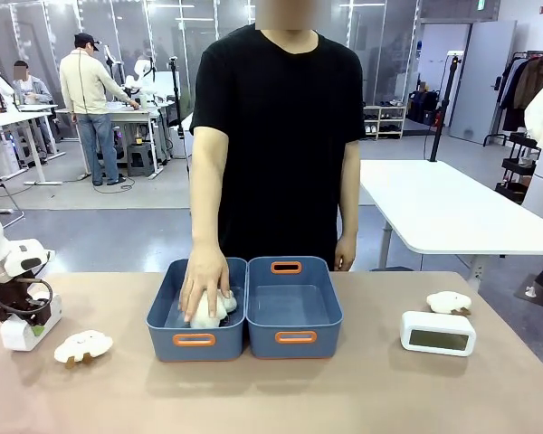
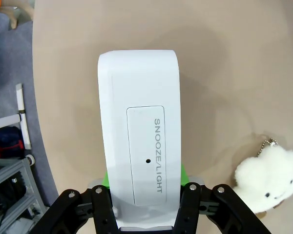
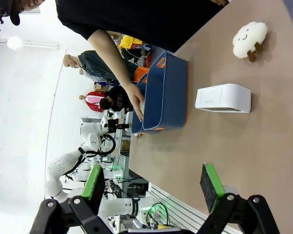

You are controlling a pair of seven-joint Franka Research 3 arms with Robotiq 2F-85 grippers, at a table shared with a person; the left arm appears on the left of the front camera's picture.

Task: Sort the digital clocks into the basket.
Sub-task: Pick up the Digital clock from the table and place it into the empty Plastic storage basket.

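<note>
**Left arm: lift the pinched clock and carry it to the free bin**

Held clock [image 2: 139,141] is at the table's [image 1: 253,398] far left, at 9 o'clock from the bins, with its SNOOZE/LIGHT face toward the wrist camera. I cannot tell whether it rests on the table or sits just off it. Left gripper [image 2: 145,179] pinches it across the narrow sides, with the green pads only at the near end.

Left plush [image 2: 268,178] lies at 4 o'clock in the wrist view, near the clock but not touching it.

Free clock [image 1: 438,333] sits at 4 o'clock from the right bin [image 1: 330,298]. Right gripper [image 3: 151,180] is spread wide and holds nothing.

A person's hand [image 1: 204,280] presses a plush into the left bin [image 1: 163,307], so the right bin is probably the one for clocks.

- **Lift:** The grip is at one end, so the long body may pivot. Raise it straight up and slowly.
- **Carry:** Clear the left plush, then head toward 3 o'clock, passing high over the left bin and the hand, or wait for the hand to leave.
- **Release:** Lower the clock well into the right bin before opening.
</note>
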